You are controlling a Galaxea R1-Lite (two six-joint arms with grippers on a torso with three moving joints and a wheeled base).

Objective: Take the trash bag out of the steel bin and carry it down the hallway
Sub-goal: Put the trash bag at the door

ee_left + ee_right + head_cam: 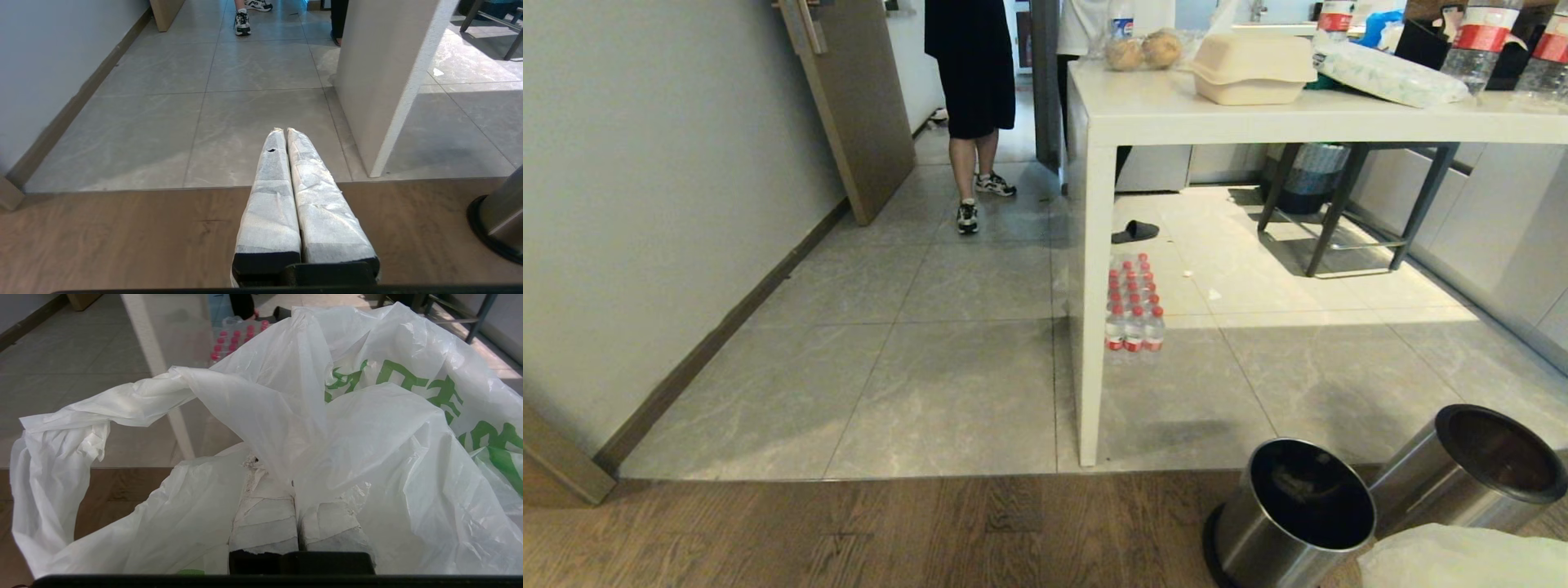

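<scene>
A: R gripper (292,486)?
B: Jaws pinched together on the trash bag (367,428), thin plastic caught between the taped fingers (265,522). Bag drapes over and round them, green print on one side, a loop handle (57,457) hanging loose. Bag's out of any bin; in the head view just a white bit of it shows at bottom right (1454,559).
A: L gripper (284,131)?
B: Taped fingers pressed flat together, nothing between them. Hangs over the wood floor (122,237), pointing twd the grey tiles.
A: Bins?
B: Two steel ones, both w/ black rims. Steel bin (1290,514) nearer, at bottom right of the head view, tilted, dark inside; can't tell what's in it. Second bin (1474,469) just to its right, also tilted. Both on the wood strip, near the tile edge.
A: Further out?
B: White table (1176,114), its leg down on the tiles just beyond the bins. Pack of red-capped water bottles (1134,306) under it, beside the leg. On top: a takeaway box (1252,69), bottles, other bits.
A: Hallway?
B: Hallway (915,327) runs ahead on the left, grey marble tiles, white wall, dark baseboard. A person (972,106) in dark shorts and trainers stands at the far end by a wooden door (858,106). A black slipper (1135,232) lies under the table, further back.
</scene>
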